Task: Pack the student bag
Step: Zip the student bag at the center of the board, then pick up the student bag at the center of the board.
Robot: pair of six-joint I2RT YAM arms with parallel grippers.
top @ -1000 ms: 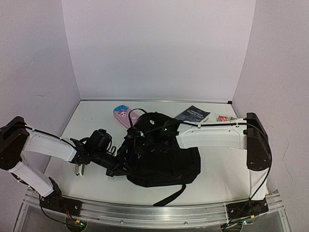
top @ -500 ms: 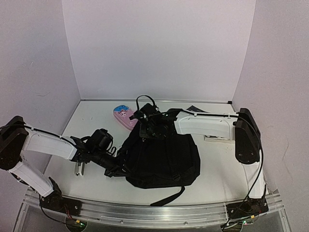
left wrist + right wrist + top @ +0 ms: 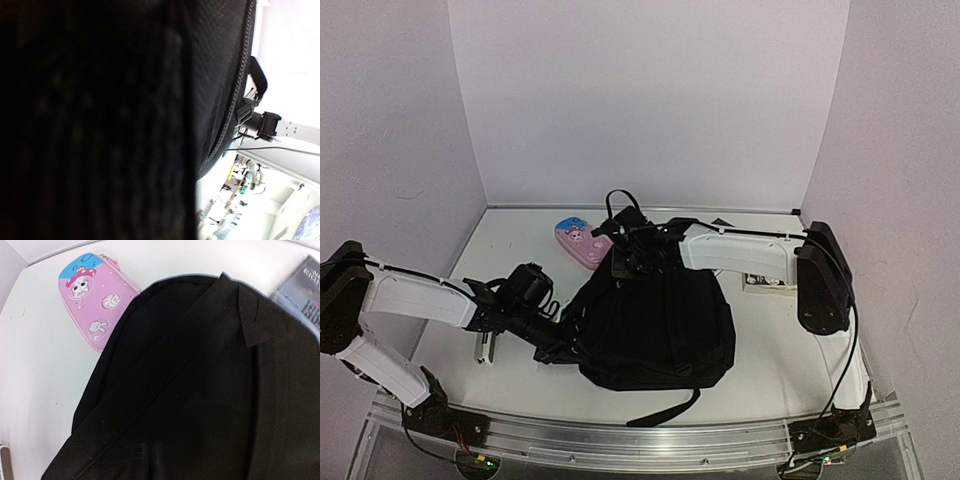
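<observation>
Student bag (image 3: 660,330) — pink case (image 3: 578,239) beside

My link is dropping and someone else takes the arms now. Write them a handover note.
Left gripper: against the left edge of the student bag; open or shut cannot be told.
Right gripper: at the bag's top end; jaws unreadable too.
Bag lies flat mid-table; pink pencil case and book lie outside, beside its top.
Done: nothing visibly packed.
Left: probably get both items into the bag.
</observation>
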